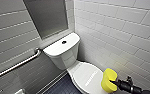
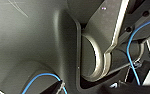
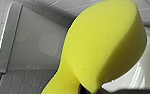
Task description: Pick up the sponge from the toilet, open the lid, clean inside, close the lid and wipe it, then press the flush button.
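the right end effector (image 1: 116, 82) pinches the yellow sponge (image 1: 109, 80) beside the right edge of the closed lid (image 1: 84, 76). the flush button (image 1: 64, 42) sits atop the toilet (image 1: 63, 53) tank. a metal grab bar (image 1: 17, 65) lines the left wall, well apart.

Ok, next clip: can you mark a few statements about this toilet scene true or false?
1. The lid is shut. True.
2. The sponge lies on the tank. False: the right hand holds the sponge up beside the lid.
3. The flush button sits on top of the tank. True.
4. The grab bar is mounted to the right of the tank. False: in the head view the grab bar is to the left of it.
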Motion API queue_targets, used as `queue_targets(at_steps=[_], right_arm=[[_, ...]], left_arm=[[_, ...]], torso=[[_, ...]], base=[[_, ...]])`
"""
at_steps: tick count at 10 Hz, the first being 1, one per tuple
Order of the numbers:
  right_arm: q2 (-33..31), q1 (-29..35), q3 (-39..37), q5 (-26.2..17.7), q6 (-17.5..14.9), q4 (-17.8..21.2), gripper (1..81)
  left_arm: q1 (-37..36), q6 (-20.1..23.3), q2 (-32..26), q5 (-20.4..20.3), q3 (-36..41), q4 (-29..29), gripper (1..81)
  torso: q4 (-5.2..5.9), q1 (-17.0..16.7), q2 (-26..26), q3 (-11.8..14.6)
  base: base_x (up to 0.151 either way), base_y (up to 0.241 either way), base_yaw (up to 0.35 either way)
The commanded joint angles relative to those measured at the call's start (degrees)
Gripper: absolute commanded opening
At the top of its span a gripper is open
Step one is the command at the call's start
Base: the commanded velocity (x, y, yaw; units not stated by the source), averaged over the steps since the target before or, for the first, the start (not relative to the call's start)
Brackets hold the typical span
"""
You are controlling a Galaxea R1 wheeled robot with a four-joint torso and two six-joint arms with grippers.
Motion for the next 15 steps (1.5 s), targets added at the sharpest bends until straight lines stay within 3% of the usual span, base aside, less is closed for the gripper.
queue_targets(at_steps=[1, 4, 6, 9, 10, 13, 15], right_arm=[[3.95, 8.39, -6.77, -6.28, 0.19, 0.78, 1.0], [15.81, 13.93, -19.07, -15.25, 0.53, 1.31, 1.0], [21.72, 15.33, -24.27, -16.23, 0.53, 0.96, 1.0], [27.09, 18.75, -29.21, -19.49, 0.45, 0.35, 1.0], [28.59, 20.42, -30.27, -20.20, 0.36, 0.17, 1.0], [35.80, 22.63, -37.03, -20.72, 0.36, -4.75, 1.0], [40.99, 19.66, -43.62, -21.43, 0.27, -6.95, 1.0]], left_arm=[[0.65, 0.41, -0.98, 4.02, 1.34, -0.25, 81.1], [0.74, 0.41, -0.89, 4.02, 1.25, -0.51, 81.1], [0.74, 0.41, -0.98, 4.02, 0.99, -0.60, 81.1], [0.74, 0.41, -0.89, 3.94, 0.90, -0.60, 81.1], [0.66, 0.41, -0.89, 3.94, 0.81, -0.60, 81.1], [0.66, 0.41, -0.54, 4.02, 0.81, -0.60, 81.1], [0.74, 0.41, -0.54, 4.02, 0.81, -0.60, 81.1]], torso=[[-0.05, 0.00, 0.00, -0.06], [0.13, 0.00, 0.00, 0.11], [0.13, 0.00, 0.00, -3.51], [0.13, 0.00, 0.02, -6.72], [0.13, 0.02, 0.02, -4.43], [0.13, 0.02, 0.06, -5.35], [0.13, 0.02, 0.06, -5.37]], base=[[0.000, 0.000, 0.000], [0.000, 0.000, 0.000], [0.000, 0.000, 0.000], [0.000, 0.000, 0.000], [0.000, 0.000, 0.000], [0.000, 0.000, 0.000], [0.000, 0.000, 0.000]])
